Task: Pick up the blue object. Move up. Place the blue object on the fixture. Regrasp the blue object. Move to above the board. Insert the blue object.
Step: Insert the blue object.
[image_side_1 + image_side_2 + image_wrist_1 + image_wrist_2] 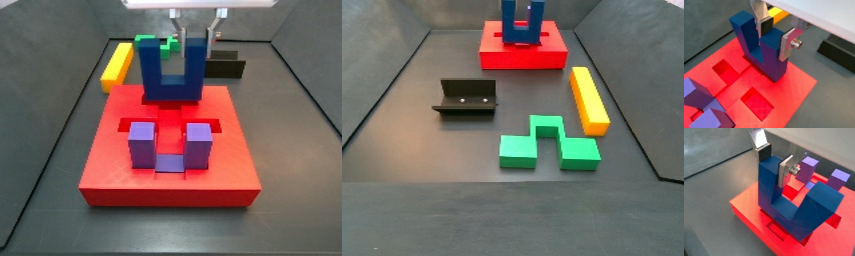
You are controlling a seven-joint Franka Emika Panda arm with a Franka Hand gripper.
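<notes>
In a side view the yellow bar (pixel 118 64) lies at ten o'clock from the board (pixel 114 170), the green block (pixel 147 44) just past it, and the purple block (pixel 170 143) stands prongs-up in the board's near cutouts. At the board's twelve o'clock end the blue object (pixel 174 72) stands prongs-up with its bridge low over the far cutouts; whether it has entered them cannot be told. The gripper (pixel 195 36) comes from above with its fingers (pixel 788 43) clamped on one prong, the right-hand one in that view; both wrist views show the silver plates pressed against opposite faces of that prong. The fixture (pixel 222 65) sits at one o'clock, behind the board, empty. Judging from here, the main risk is a jam: held by a single prong, the blue object could tilt if its bridge catches a cutout edge, and pressing down then would wedge it or make it slip in the pads. Letting go early could topple it.
</notes>
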